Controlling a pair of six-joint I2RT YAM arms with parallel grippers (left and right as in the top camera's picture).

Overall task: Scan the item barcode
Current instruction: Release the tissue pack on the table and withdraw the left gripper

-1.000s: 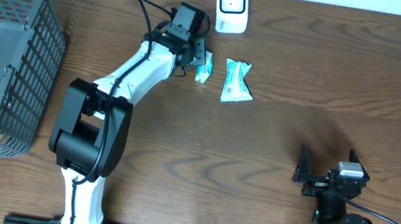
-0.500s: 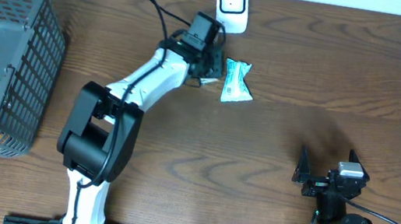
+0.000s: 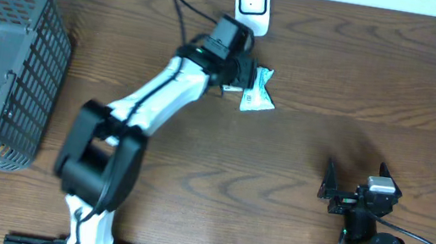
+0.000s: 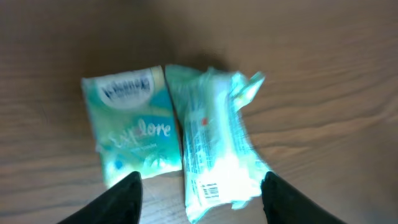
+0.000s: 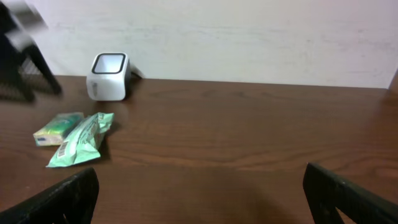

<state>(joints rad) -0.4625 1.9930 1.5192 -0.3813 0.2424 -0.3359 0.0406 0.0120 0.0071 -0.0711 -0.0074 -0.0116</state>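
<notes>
Two items lie side by side on the wooden table below my left gripper (image 4: 202, 200): a small teal tissue pack (image 4: 134, 127) and a longer green wipes packet (image 4: 214, 143) with a barcode (image 4: 210, 190) facing up. The jaws stand open, one finger (image 4: 124, 198) on each side, nothing between them. In the overhead view my left gripper (image 3: 240, 71) covers most of the small pack, beside the green packet (image 3: 258, 91). The white scanner (image 3: 251, 7) stands just behind. My right gripper (image 3: 346, 192) rests open at the front right and sees the scanner (image 5: 109, 76) and the green packet (image 5: 81, 146).
A dark mesh basket (image 3: 36, 45) with more packaged goods stands at the table's left edge. A pale wall (image 5: 249, 37) runs behind the scanner.
My left arm has swung right toward the green packet with the small tissue pack. Its jaws have opened, and the pack now lies beside the packet.
</notes>
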